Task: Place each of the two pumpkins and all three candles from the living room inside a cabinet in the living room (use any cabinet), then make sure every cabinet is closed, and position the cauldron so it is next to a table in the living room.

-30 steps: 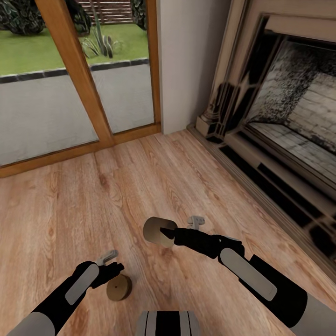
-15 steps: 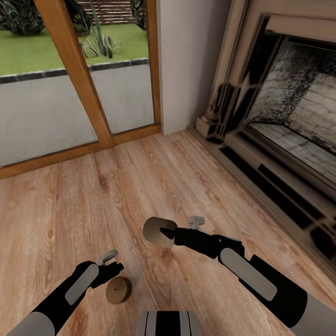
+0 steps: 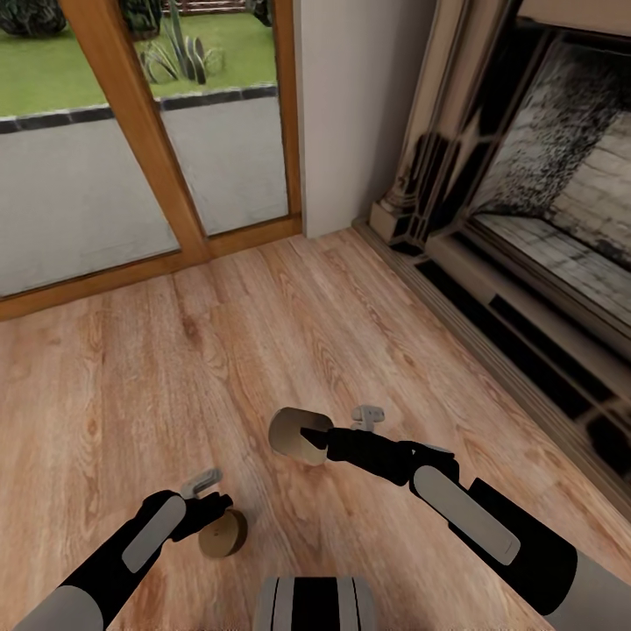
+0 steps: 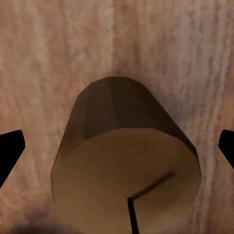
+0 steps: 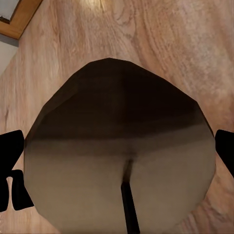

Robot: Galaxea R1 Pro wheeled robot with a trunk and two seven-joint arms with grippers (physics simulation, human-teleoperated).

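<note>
Up off the wooden floor (image 3: 219,350), one candle (image 3: 296,436) is pinched sideways in the right gripper (image 3: 317,437), its jaws closed on the candle's sides. Lower down, a second candle (image 3: 223,534) sits between the left gripper's (image 3: 214,513) jaws, which are open around it. Beyond stand the glass door (image 3: 131,149) and, to the right, the stone fireplace (image 3: 526,193)

Head looks down; wrists closely face candles (image 4: 126,170).
</note>
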